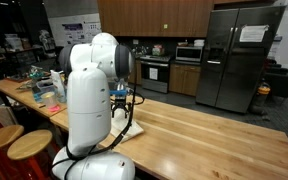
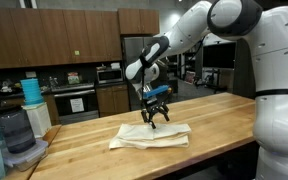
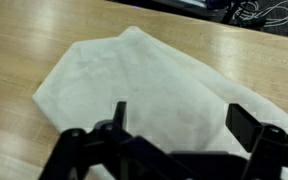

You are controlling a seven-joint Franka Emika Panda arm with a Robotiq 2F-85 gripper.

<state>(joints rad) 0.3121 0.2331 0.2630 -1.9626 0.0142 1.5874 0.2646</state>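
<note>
The folded cream cloth towel (image 2: pixel 149 136) lies flat on the light wooden tabletop (image 2: pixel 224 125), lower centre in an exterior view. The black gripper (image 2: pixel 156 119) hangs just above it, jaws wide apart and empty. The towel looks soft, light and limp, so it is probably best pinched at a folded edge.

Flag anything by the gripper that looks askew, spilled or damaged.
Only the white cloth on the wooden table: it lies loosely folded, with uneven edges skewed to the wood grain. No spill or damage shows. The open gripper hangs over it.

Outstretched arm (image 2: pixel 189 38), hand (image 2: pixel 156 120) downward, fingers (image 3: pixel 246 125) spread apart.
</note>
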